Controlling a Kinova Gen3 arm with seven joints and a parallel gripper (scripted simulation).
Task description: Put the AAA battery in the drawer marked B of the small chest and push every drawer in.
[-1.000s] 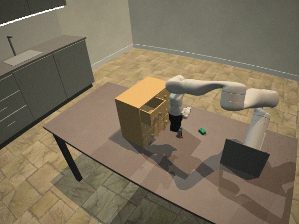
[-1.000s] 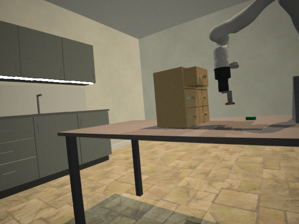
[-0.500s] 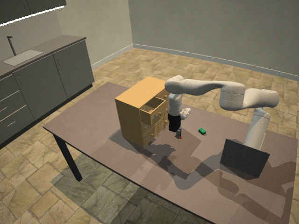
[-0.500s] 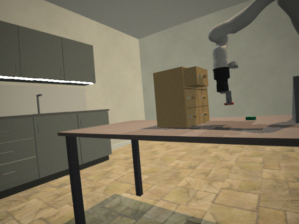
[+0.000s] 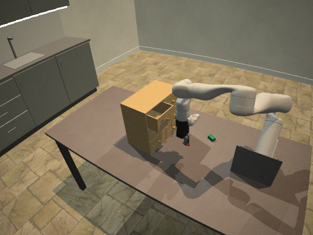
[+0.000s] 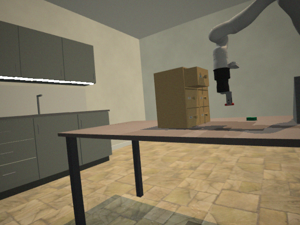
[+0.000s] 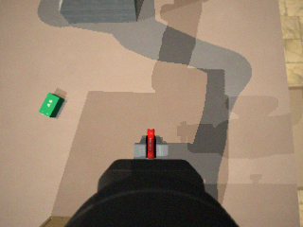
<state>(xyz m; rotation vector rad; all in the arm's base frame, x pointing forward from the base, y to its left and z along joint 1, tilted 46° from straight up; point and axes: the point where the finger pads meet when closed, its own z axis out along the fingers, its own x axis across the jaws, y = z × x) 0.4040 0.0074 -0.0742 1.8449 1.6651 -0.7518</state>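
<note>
Gripper point(image 5: 187, 140) point(image 6: 229, 99) point(image 7: 151, 143) pinching the red battery point(image 5: 188, 145) point(image 6: 229, 104) point(image 7: 151, 143), level, out in front of and below the open top drawer point(image 5: 160, 118) point(image 6: 198, 77) (its label unreadable).

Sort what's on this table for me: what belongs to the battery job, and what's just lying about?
Belongs to the job:
- red battery, held in the fingers
- wooden chest, with one top drawer pulled out; its label is too small to read

Just lying about:
- green block
- dark grey block, apparently unneeded
</note>
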